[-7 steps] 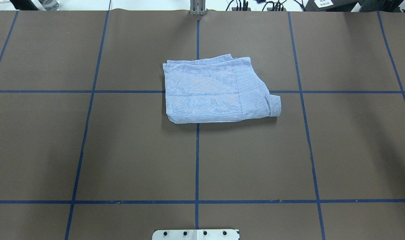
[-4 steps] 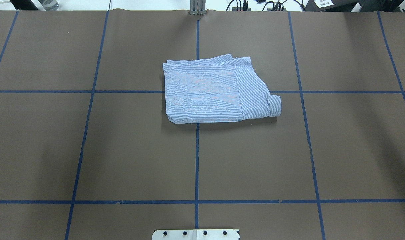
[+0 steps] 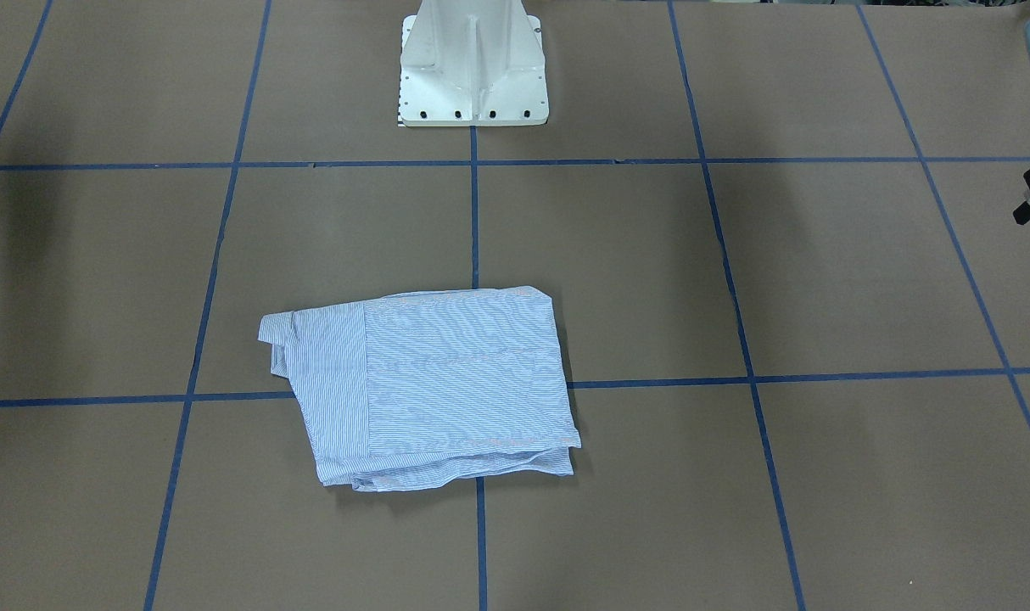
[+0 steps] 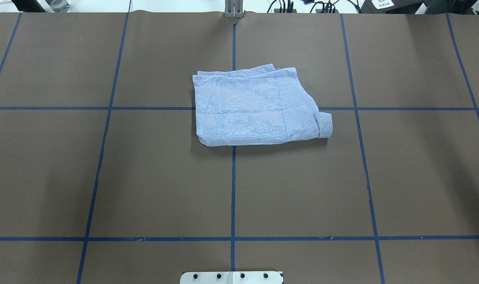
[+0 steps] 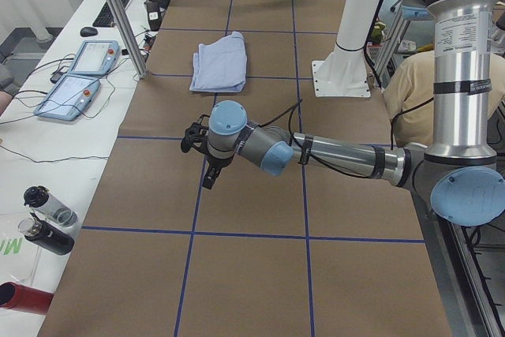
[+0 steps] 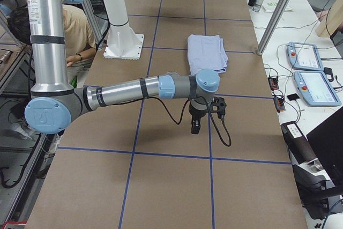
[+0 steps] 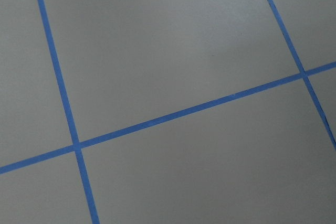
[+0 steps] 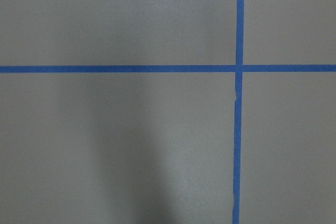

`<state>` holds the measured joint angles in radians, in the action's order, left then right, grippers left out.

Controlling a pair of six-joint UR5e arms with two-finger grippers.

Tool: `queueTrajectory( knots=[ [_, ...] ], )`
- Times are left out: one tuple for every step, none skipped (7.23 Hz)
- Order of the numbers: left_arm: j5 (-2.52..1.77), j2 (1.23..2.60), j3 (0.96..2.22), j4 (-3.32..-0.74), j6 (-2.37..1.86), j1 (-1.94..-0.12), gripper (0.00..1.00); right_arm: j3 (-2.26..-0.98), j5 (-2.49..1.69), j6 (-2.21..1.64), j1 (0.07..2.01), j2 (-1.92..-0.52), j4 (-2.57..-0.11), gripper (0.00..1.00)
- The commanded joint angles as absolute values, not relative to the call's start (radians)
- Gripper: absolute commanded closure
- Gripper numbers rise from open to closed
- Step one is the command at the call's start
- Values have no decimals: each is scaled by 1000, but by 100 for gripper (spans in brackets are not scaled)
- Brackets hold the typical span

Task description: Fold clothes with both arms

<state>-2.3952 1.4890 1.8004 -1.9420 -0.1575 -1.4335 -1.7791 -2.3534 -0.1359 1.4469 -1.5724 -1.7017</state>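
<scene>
The clothes are one light blue-and-white striped shirt [image 4: 259,106], lying folded into a flat rectangle at the middle of the brown table, with a cuff sticking out on its right side. It also shows in the front-facing view [image 3: 430,390] and far off in both side views [image 5: 221,62] [image 6: 208,52]. Neither arm touches it. My left gripper [image 5: 210,177] hangs high over bare table far to the left; only a black edge of it [image 3: 1028,208] shows in the front-facing view. My right gripper [image 6: 195,127] hangs over bare table far to the right. I cannot tell whether either is open or shut.
The white pedestal base [image 3: 473,68] stands at the robot's side of the table. Two teach pendants [image 5: 79,76] and bottles [image 5: 43,219] lie on the side bench beyond a metal post [image 5: 118,13]. A person [image 6: 75,30] sits behind the robot.
</scene>
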Motion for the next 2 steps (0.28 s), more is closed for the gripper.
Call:
queueTrajectory(
  knots=[
    [-2391,1494,1801,-1942,-160,-1434,0,-1757,-2353,-144,1437,-1646,-1478,0],
    [-2390,1494,1812,-1942,-161,-1436,0,-1756,-2359,-144,1437,-1649,-1471,0]
  ],
)
